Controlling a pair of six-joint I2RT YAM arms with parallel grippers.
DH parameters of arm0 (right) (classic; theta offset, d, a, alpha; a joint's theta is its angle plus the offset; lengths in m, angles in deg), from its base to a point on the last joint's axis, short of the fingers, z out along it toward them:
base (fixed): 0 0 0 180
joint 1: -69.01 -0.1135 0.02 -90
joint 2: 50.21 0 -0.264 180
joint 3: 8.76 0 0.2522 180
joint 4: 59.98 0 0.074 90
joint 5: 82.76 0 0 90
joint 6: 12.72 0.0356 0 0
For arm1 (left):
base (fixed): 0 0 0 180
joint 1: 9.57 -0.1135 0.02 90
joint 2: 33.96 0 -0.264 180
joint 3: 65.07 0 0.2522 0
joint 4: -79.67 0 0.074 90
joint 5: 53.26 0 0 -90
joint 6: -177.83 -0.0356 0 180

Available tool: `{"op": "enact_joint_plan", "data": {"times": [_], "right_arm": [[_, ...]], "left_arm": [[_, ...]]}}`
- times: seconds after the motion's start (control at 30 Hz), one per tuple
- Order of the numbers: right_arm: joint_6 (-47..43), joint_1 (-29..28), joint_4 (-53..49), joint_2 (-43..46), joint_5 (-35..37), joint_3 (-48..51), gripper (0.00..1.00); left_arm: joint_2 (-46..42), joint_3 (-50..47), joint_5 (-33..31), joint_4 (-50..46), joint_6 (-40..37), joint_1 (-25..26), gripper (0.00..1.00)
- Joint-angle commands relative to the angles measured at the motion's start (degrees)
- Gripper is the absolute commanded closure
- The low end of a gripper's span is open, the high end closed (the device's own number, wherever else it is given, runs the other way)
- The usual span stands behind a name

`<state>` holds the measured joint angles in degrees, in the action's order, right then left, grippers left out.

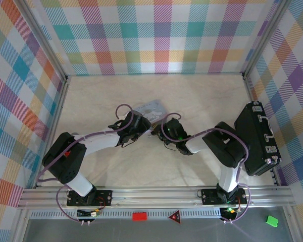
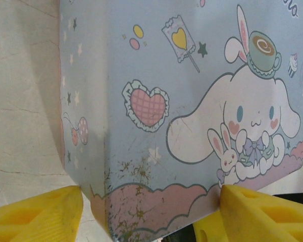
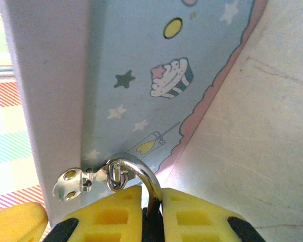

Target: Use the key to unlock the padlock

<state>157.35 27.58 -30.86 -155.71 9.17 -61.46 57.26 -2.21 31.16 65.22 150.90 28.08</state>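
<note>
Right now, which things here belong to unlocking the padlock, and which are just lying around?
In the job:
padlock, shackle through the hasp on the blue tin
right end effector, clamped on the padlock
left end effector, gripping the tin

Lying about:
black case
red block
green block

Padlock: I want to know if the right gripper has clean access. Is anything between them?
Nothing visible. The right gripper is shut on the padlock, whose shackle rises between its fingers and hooks through the hasp on the blue tin.
</note>
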Motion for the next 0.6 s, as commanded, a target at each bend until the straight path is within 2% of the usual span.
{"op": "enact_joint_plan", "data": {"times": [0.0,0.2,0.57], "right_arm": [[2.43,0.36,7.31,0.05,1.14,0.24,1.00],[4.28,1.20,7.84,1.90,5.61,2.61,1.00],[3.77,1.61,7.16,3.05,5.33,3.46,1.00]], "left_arm": [[0.25,-1.74,1.01,-2.36,0.48,0.85,0.30],[0.19,-1.72,0.23,-2.44,0.56,0.85,0.29],[-0.01,-1.42,-0.02,-2.43,0.51,0.85,0.29]]}}
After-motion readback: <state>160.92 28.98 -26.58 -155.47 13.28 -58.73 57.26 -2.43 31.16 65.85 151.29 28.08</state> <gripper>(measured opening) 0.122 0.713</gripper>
